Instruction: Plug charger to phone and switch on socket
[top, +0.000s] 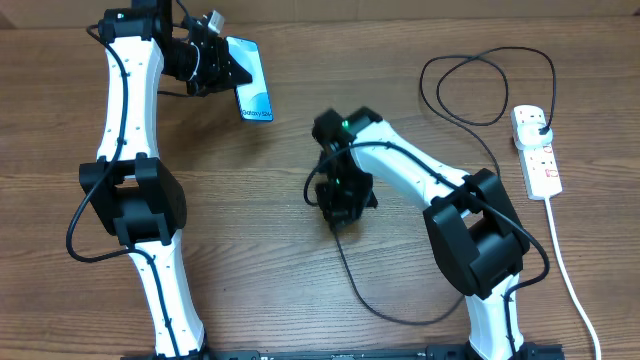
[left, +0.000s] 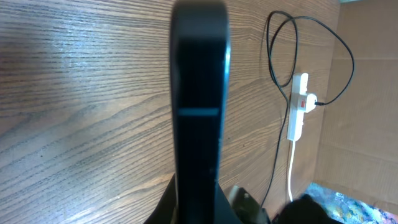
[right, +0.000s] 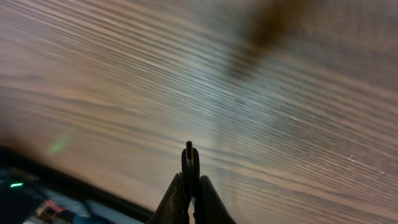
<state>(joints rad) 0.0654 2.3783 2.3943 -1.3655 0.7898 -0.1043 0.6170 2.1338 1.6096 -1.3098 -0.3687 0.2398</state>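
At the far left of the table (top: 300, 110), the left gripper (top: 230, 68) is clamped on one edge of the phone (top: 257, 85), holding it off the wood with its lit blue screen facing up and its free edge facing right. The left wrist camera sees the phone (left: 199, 93) edge-on, as a dark upright bar between the fingers. Near the middle of the table, the right gripper (top: 340, 205) points down at the wood, its jaws closed on the connector tip (right: 189, 155) of the charger (top: 349, 270), which sticks out just past the fingertips. From there the black cable trails toward the near edge, passes under the right arm, and reappears at the far right as a loose loop. Its plug (top: 541, 126) sits in the far end of the socket (top: 537, 155), which lies lengthwise at the right edge. I cannot tell how the switches are set. The socket's white cord (top: 567, 270) runs toward the near right corner.
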